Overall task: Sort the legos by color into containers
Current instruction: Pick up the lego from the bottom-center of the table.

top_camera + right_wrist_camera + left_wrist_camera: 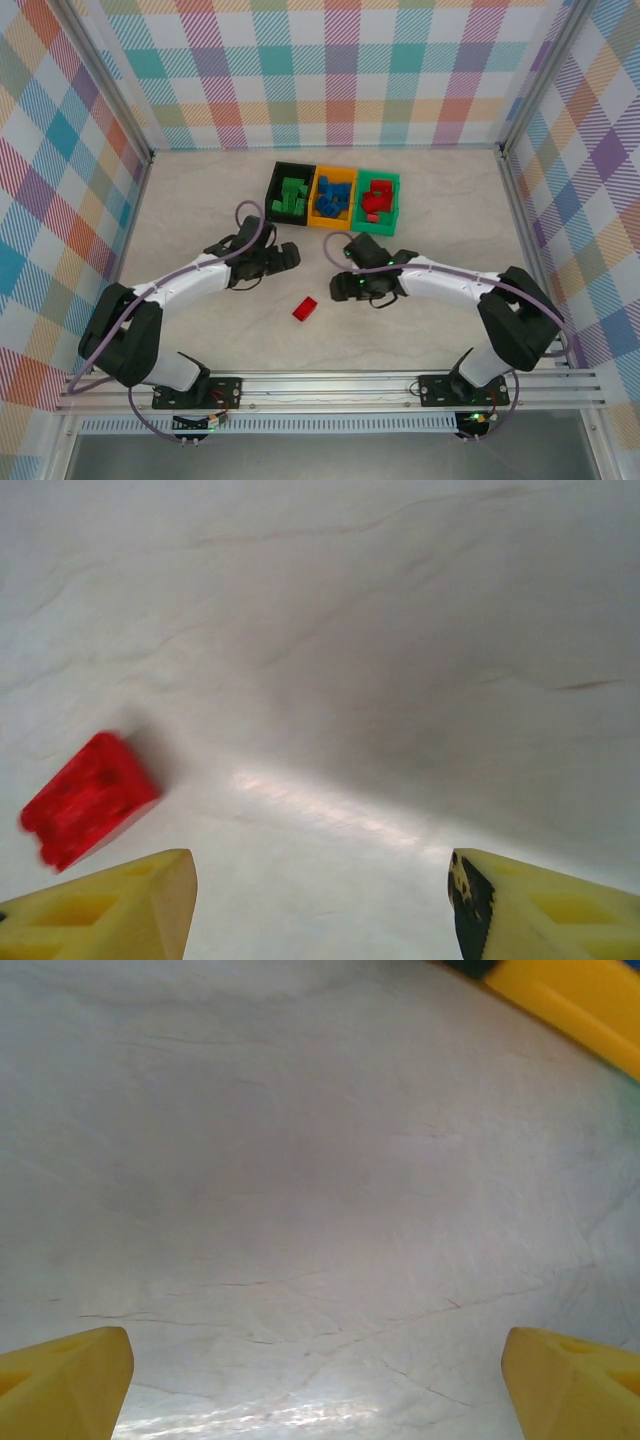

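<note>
- The left pincer (290, 258) is wide open and empty, low over the worktop (190, 200), with its forearm pointing to 2 o'clock.
- The right pincer (334, 286) is partly open and empty, with its forearm pointing to 10 o'clock.
- One red lego (304, 308) lies on the worktop at 8 o'clock from the right pincer.
- The containers (334, 171) stand at 12 o'clock.

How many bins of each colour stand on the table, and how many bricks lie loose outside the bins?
black bin: 1
orange bin: 1
green bin: 1
loose red brick: 1
Total: 4
</note>
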### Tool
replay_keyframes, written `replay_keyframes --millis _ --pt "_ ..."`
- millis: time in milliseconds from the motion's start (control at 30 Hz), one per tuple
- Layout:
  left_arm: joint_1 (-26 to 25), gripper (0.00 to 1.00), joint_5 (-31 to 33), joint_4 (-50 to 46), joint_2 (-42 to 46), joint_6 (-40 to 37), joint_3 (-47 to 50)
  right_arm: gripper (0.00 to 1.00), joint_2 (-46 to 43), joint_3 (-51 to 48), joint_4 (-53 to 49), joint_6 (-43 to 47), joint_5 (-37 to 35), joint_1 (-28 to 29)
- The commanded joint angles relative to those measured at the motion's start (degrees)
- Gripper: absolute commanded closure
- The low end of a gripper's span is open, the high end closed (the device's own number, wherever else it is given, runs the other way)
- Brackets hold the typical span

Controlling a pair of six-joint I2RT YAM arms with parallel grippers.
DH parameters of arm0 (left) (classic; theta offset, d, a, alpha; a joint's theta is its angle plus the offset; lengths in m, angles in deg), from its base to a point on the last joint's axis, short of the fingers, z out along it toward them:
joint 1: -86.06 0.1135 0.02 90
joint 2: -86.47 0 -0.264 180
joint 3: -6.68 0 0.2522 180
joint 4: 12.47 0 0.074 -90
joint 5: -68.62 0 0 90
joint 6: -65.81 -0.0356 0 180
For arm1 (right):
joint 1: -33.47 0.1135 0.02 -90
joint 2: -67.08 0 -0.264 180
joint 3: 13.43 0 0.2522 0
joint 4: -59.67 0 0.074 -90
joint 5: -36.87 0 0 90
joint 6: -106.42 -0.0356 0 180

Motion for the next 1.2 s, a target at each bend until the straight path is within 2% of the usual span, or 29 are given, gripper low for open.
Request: replay_keyframes --millis 0,200,367,500,800,1167 --pt "3.1 0.05 -0.6 0.7 4.4 1.6 2.1 0.32 2.9 5.0 -4.6 -1.9 -1.2 4.5" --pt "8.0 0.05 -1.8 -0.2 9.2 1.8 5.5 0.32 10.3 12.8 -8.2 -0.4 -3.7 11.5" --pt "8.7 0.05 -1.4 -2.7 12.0 1.4 6.6 0.32 16.5 18.8 -12.6 2.4 -8.4 14.9" --pt "8.8 0.05 -1.8 -3.1 12.8 1.3 7.0 0.31 20.9 23.5 -18.6 2.9 -12.6 15.4" --pt "8.7 0.05 -3.6 -1.6 11.5 2.1 7.6 0.31 24.7 26.3 -16.1 4.3 -6.0 15.6" --pt "8.7 0.05 -3.7 -1.6 11.1 1.5 7.1 0.31 29.7 33.1 -16.8 6.7 -6.5 15.5"
